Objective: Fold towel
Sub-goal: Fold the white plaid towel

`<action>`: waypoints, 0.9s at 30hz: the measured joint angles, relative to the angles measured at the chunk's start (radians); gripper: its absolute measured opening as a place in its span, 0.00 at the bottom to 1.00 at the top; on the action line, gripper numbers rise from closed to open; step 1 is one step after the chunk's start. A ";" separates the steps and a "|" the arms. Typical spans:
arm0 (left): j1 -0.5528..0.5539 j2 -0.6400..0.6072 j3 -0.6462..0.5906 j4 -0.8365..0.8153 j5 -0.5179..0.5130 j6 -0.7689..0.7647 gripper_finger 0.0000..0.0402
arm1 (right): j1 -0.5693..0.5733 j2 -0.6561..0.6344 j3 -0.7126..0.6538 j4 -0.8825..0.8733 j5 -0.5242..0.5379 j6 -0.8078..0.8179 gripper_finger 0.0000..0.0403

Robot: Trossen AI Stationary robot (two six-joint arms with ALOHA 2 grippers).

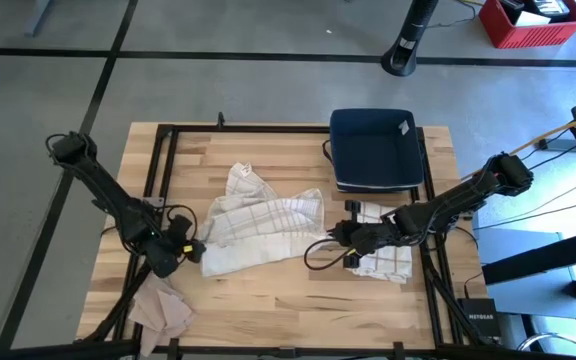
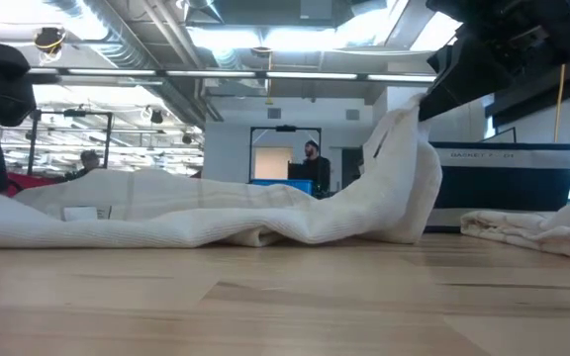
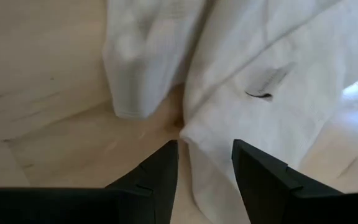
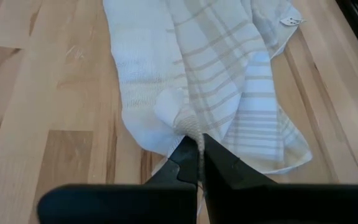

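Observation:
A white towel with beige stripes (image 1: 263, 225) lies crumpled across the middle of the table. My left gripper (image 1: 193, 248) is low at its left end and open. In the left wrist view, the left gripper (image 3: 204, 149) has its fingers on either side of the towel's edge (image 3: 194, 134). My right gripper (image 1: 335, 236) is at the towel's right end, shut on it. In the low view that end rises in a peak (image 2: 404, 119), and the rest of the towel (image 2: 166, 213) lies flat on the wood. My left gripper stands over the towel's left edge (image 3: 197, 140); I cannot tell whether its fingers touch the cloth. My right gripper pinches a bunched fold at the towel's right end (image 4: 188, 124) between its two fingers. It comes from the table's right, slanting down. That end is raised off the table, and the rest lies slack.
A second striped towel (image 1: 386, 255) lies under my right arm near the table's right edge. A dark blue basket (image 1: 373, 148) sits at the far edge. A beige cloth (image 1: 163, 310) hangs at the near left corner. Bare wood shows along the near side (image 1: 288, 295).

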State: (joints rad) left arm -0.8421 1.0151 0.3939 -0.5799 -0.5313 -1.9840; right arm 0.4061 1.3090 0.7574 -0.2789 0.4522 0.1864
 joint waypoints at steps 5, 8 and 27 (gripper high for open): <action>0.000 0.008 0.000 -0.001 -0.047 -0.027 0.36 | -0.001 0.000 0.000 0.000 0.000 -0.001 0.02; 0.000 0.008 0.000 -0.001 -0.049 -0.034 0.36 | -0.001 0.000 0.000 0.000 0.002 -0.004 0.02; 0.073 0.053 -0.045 0.313 -0.066 0.121 0.36 | -0.001 0.000 0.000 0.001 0.008 -0.008 0.02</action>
State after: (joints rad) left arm -0.7688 1.0682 0.3489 -0.2671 -0.5974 -1.8632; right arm 0.4053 1.3090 0.7574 -0.2775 0.4606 0.1783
